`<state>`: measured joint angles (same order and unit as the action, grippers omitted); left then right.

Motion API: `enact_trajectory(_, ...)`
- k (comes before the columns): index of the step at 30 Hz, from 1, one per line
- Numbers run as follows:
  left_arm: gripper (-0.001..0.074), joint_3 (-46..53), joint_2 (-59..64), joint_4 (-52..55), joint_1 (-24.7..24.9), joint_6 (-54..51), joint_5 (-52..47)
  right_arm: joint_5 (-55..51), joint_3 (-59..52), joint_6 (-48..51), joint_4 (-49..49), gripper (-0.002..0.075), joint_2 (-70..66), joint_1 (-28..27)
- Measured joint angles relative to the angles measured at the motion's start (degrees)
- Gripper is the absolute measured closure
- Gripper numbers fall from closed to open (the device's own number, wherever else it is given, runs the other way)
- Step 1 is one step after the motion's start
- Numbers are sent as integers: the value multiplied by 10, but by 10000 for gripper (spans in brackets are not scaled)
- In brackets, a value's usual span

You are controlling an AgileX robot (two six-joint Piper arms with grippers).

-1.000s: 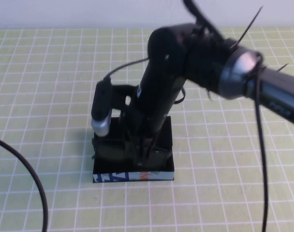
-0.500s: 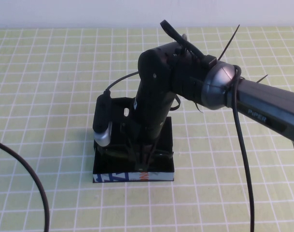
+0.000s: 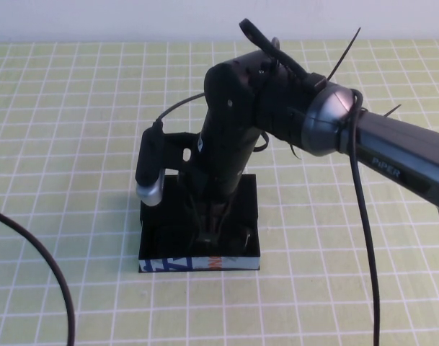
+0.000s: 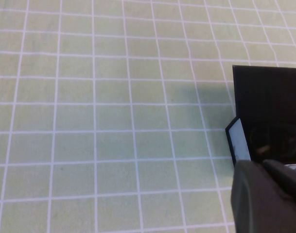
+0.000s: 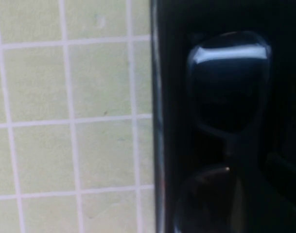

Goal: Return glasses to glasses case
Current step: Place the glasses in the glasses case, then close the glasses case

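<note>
The glasses case [image 3: 197,264] lies open on the green grid mat, its blue, white and orange-red front side towards me. My right gripper [image 3: 208,232] reaches straight down into it, and the arm hides most of the inside. In the right wrist view the glasses [image 5: 229,82] lie inside the case beside its wall [image 5: 160,121], black frame and dark lenses up, right under the gripper. My left gripper [image 4: 264,199] shows only in the left wrist view, as a dark bulk low beside the case's corner [image 4: 269,97]. It touches nothing I can see.
A black cable [image 3: 50,267] curves over the mat at the near left. The right arm's wrist camera [image 3: 151,169] hangs over the case's left rear corner. Open green grid mat [image 3: 75,108] lies all round the case.
The right arm's wrist has moved only a little over the case. The glasses, seen at the case's left before, now lie lower inside it.
</note>
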<state>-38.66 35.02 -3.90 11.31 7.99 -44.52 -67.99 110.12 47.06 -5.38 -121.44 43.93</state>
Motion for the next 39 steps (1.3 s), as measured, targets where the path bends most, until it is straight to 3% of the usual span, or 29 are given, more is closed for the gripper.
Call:
enact_trajectory(4,738,0,0,-12,0,-40,1,-18,42,-7,4,671,0,0)
enact_trajectory(11,738,0,48,-128,0,-239,2,-26,94,-63,4,731,21,-5)
enact_trajectory(19,738,-1,203,-302,12,-473,-4,-32,98,-188,-28,742,75,-70)
enact_trajectory(22,738,-1,260,-305,52,-499,17,-34,98,-205,-50,742,80,-97)
enact_trajectory(30,738,-2,405,-297,218,-506,149,-9,44,-211,-117,742,75,-134)
enact_trajectory(39,738,-6,540,-321,240,-491,260,85,14,-257,-155,742,17,-153)
